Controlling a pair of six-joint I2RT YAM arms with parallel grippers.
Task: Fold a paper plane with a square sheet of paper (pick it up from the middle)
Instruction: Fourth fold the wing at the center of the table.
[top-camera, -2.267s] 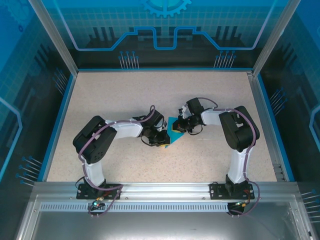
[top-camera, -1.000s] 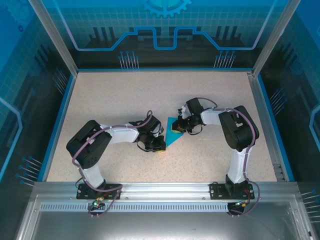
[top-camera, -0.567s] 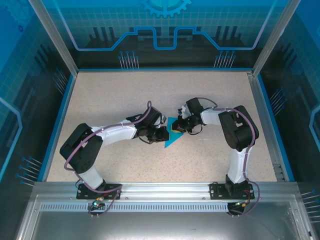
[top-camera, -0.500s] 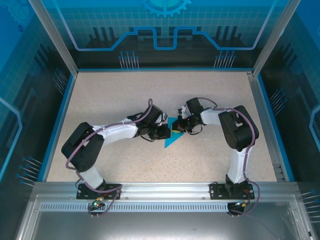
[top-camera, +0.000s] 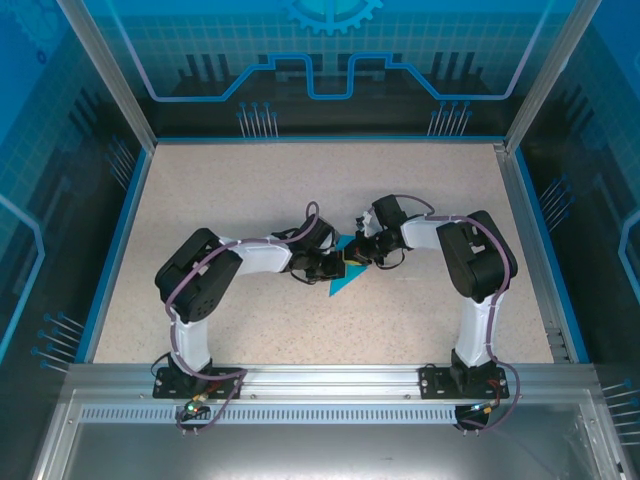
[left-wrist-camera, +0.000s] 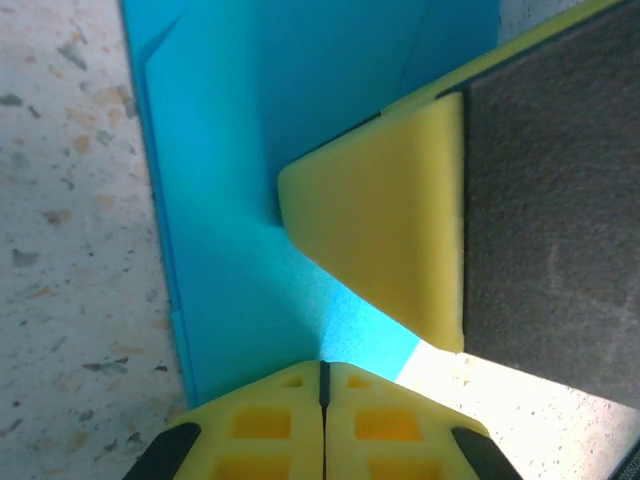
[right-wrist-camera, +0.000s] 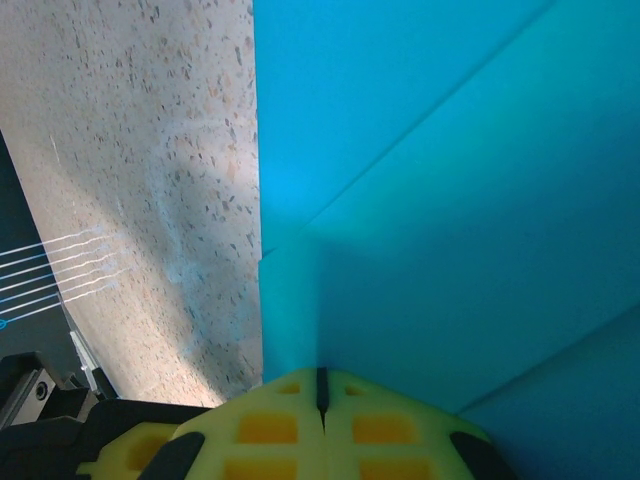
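Note:
The square sheet of paper (top-camera: 338, 282) lies flat at the table's middle, folded into a cyan-blue pointed paper plane shape with its sharp tip toward the near edge. My left gripper (top-camera: 329, 266) is shut, its tips (left-wrist-camera: 322, 368) down on the paper (left-wrist-camera: 240, 170) near its left edge. From the other side my right gripper (top-camera: 353, 257) is also shut, its tips (right-wrist-camera: 320, 376) resting on the folded layers (right-wrist-camera: 450, 200). The right gripper's yellow finger (left-wrist-camera: 390, 230) sits close in front of the left gripper. Neither gripper has paper between its jaws.
The speckled table (top-camera: 250, 190) has open room on all sides of the paper. Blue rails and aluminium posts (top-camera: 522, 200) fence the table's edges. Both arm bases stand at the near edge (top-camera: 320, 380).
My left arm has swung in from the near left and brought its gripper onto the paper, right up to the right gripper. The right arm and the paper stayed put.

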